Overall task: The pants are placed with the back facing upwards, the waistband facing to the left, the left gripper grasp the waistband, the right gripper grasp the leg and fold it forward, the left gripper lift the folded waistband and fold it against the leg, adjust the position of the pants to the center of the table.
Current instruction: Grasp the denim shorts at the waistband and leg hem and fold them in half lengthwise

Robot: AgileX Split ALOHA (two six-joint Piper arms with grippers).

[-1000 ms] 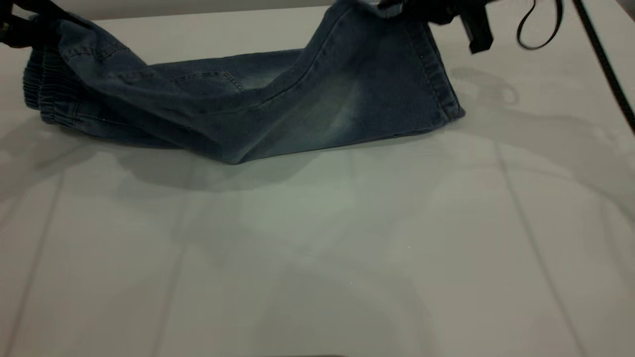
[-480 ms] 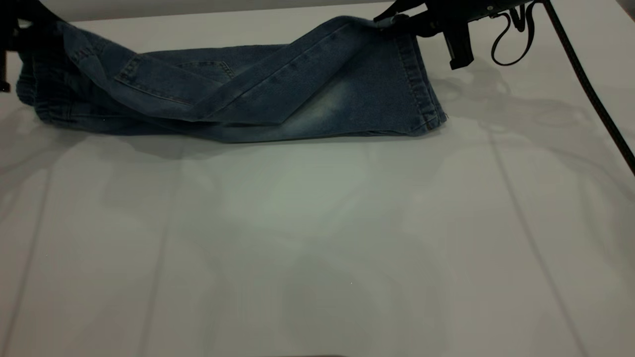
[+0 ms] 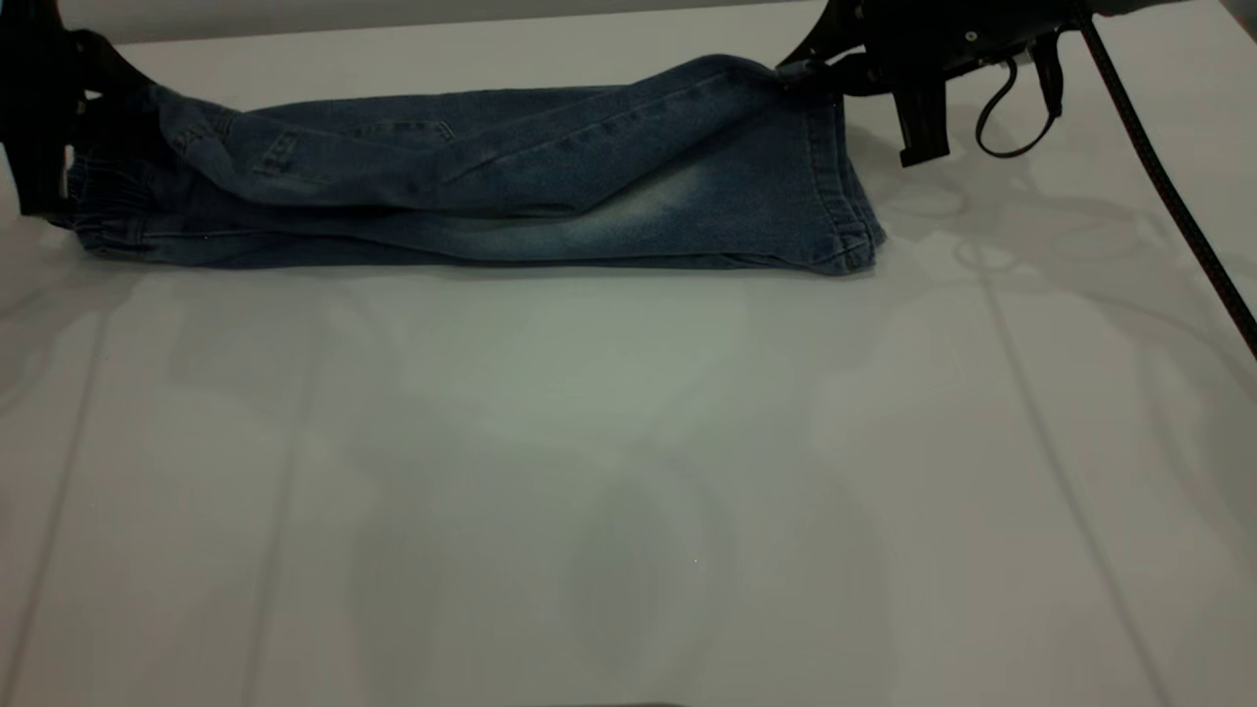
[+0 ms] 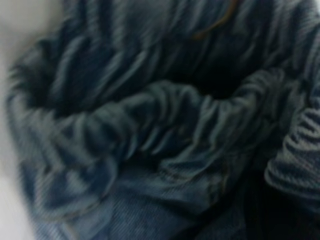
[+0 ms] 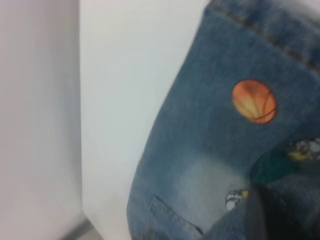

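While clamped at both ends, lie stretched along the far edge of the white table (image 3: pixel 628 471): blue denim pants (image 3: pixel 471 196), halved lengthwise. At far left, pinched by the left gripper (image 3: pixel 74 98) on the gathered elastic waistband (image 3: pixel 103 211), probably to anchor that end so the fold lands square; ruffled band fills the left wrist view (image 4: pixel 165 125), with the claw itself out of sight there, so grip judged from the cloth rising into it. Toward the middle, draped over the lower layer, the plain leg (image 3: pixel 511 157), a back pocket showing and a pale faded patch below it. At far right, closed on the hem corner of that leg, the right gripper (image 3: pixel 815 69), held low, seemingly to lay the leg down flush on its twin. Beyond it, a black cable loop (image 3: pixel 1011 108). No brand, label or readable writing anywhere; only a print on the denim in the right wrist view, an orange basketball (image 5: pixel 254 101) and scraps of a cartoon figure (image 5: pixel 300 150).
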